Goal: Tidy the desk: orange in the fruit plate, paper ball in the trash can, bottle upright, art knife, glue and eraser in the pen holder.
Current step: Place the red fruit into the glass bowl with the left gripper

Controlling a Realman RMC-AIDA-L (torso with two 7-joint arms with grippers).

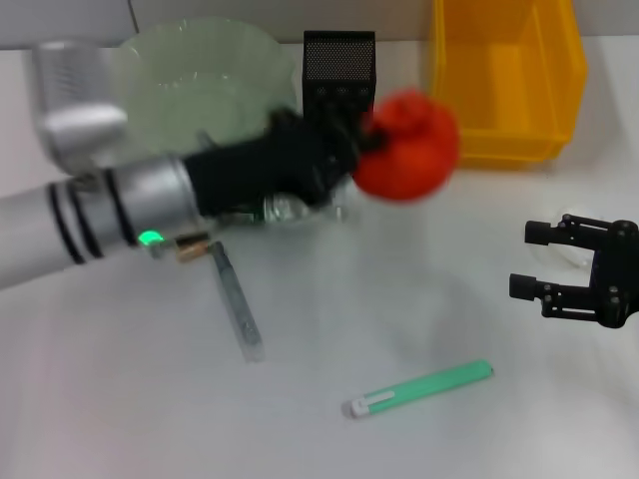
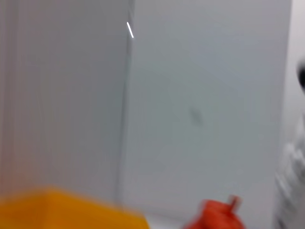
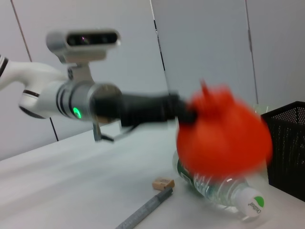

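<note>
The left pincer (image 1: 367, 140) is clamped on the orange (image 1: 407, 146) and holds it in the air, clear of the table (image 1: 419, 319), in front of the pen holder (image 1: 339, 68) and beside the trash can (image 1: 507, 75). The head view places the fruit plate (image 1: 200, 75) behind the left arm, at the far left of the table, next to the pen holder. The bottle (image 3: 221, 190) is almost hidden under the arm in the head view; the right wrist view shows it lying on its side directly below the held orange, white cap toward the camera, just in front of the pen holder. That view also shows the eraser (image 3: 163, 183) lying on the table near the bottle, touching or nearly touching the tip of a grey pen-shaped tool (image 3: 143, 210). In the head view this tool (image 1: 238, 301) lies below the left arm, and a green pen-shaped item (image 1: 419, 389) lies apart from it nearer the front edge. The left wrist view shows only part of the orange, a corner of the trash can and a plain wall. The right pincer (image 1: 527, 259) hovers low at the right side of the table with its fingers (image 1: 539, 234) apart, holding nothing.
</note>
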